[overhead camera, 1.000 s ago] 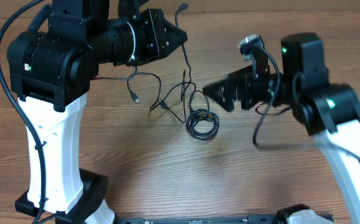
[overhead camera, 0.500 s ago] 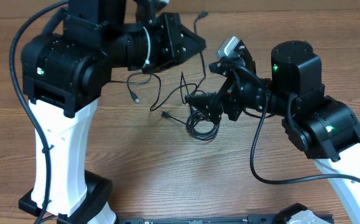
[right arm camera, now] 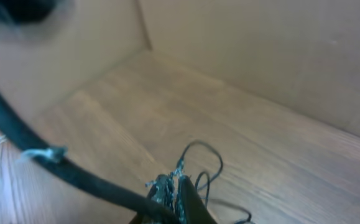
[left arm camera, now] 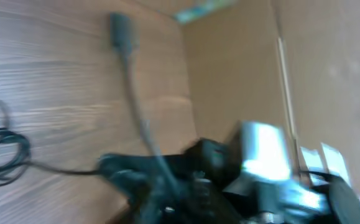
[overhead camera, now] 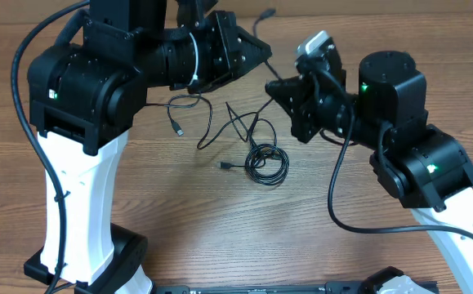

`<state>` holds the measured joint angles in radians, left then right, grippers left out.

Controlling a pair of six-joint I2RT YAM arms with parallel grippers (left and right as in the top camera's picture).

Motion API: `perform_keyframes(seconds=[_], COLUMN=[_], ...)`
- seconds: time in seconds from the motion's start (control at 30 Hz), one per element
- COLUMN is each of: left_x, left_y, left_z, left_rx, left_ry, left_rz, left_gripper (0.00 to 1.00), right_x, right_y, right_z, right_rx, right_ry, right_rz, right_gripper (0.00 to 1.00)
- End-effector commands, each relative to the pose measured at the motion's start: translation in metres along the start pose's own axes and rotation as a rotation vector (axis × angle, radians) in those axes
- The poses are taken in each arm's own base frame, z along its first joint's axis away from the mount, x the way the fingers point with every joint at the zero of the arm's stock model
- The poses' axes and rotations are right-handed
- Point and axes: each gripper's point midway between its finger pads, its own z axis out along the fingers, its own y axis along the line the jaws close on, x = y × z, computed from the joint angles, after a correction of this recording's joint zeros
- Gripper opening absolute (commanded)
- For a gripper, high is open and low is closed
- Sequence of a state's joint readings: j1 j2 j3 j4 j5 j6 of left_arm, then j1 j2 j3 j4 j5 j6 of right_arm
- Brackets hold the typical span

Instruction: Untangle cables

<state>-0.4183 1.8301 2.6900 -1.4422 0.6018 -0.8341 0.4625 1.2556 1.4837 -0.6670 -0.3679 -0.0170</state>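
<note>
The cables (overhead camera: 266,163) lie mid-table as a small coil, with loose strands (overhead camera: 238,122) running up from it. One plug (overhead camera: 226,166) rests beside the coil. Another thin cable (overhead camera: 179,114) loops under the left arm. My right gripper (overhead camera: 275,86) hangs above the strands. In the right wrist view its fingers (right arm camera: 189,193) are shut on a thin strand (right arm camera: 178,169) that loops away beyond them. My left gripper (overhead camera: 261,53) is close by, and a cable end (overhead camera: 262,15) sticks up past it. In the blurred left wrist view that cable (left arm camera: 133,93) runs into the left gripper (left arm camera: 167,193).
Brown cardboard walls (right arm camera: 260,56) close off the far side of the wooden table (overhead camera: 220,229). The two arms' heads nearly meet above the cables. The right arm's silver camera block (left arm camera: 263,155) fills the lower part of the left wrist view.
My right gripper has shut and risen up and back from the coil, drawing a strand with it. The loose plug slid toward the coil. The left arm has stayed almost still.
</note>
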Motion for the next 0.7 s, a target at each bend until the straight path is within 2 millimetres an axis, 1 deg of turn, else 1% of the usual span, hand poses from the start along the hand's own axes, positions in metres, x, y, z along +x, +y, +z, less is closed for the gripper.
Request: perform_keyframes(seconds=[0.0, 0.03, 0.07, 0.13, 0.2, 0.3, 0.4, 0.47, 0.53, 0.67], left_x=[-0.017, -0.02, -0.021, -0.024, -0.026, -0.029, -0.025, -0.021, -0.013, 0.009], left_y=[0.029, 0.039, 0.048, 0.063, 0.075, 0.086, 0.092, 0.095, 0.088, 0.076], left_z=[-0.015, -0.017, -0.02, -0.026, -0.031, -0.037, -0.039, -0.039, -0.033, -0.015], left_rx=[-0.181, -0.232, -0.279, -0.363, -0.427, -0.49, -0.522, -0.534, -0.498, -0.393], left_ry=[-0.147, -0.17, -0.189, -0.22, -0.246, -0.271, -0.261, -0.238, -0.164, -0.001], left_rz=[0.043, 0.041, 0.033, 0.019, 0.012, 0.007, -0.001, 0.017, 0.125, 0.257], left_gripper=[0.57, 0.7, 0.77, 0.86, 1.0, 1.0, 1.0, 1.0, 1.0, 1.0], right_x=[-0.045, -0.055, -0.067, -0.089, -0.109, -0.137, -0.159, -0.169, -0.173, -0.174], right_y=[0.003, 0.005, 0.007, 0.011, 0.015, 0.022, 0.03, 0.033, 0.036, 0.036], right_z=[-0.026, -0.034, -0.044, -0.067, -0.091, -0.129, -0.161, -0.178, -0.186, -0.186], right_rx=[0.037, 0.039, 0.042, 0.049, 0.061, 0.075, 0.072, 0.071, 0.063, 0.041], right_ry=[-0.176, -0.222, -0.278, -0.383, -0.488, -0.648, -0.784, -0.851, -0.884, -0.887], right_rz=[0.101, 0.112, 0.125, 0.134, 0.138, 0.125, 0.107, 0.107, 0.102, 0.146], right_gripper=[0.04, 0.04, 0.04, 0.04, 0.04, 0.04, 0.04, 0.04, 0.04, 0.04])
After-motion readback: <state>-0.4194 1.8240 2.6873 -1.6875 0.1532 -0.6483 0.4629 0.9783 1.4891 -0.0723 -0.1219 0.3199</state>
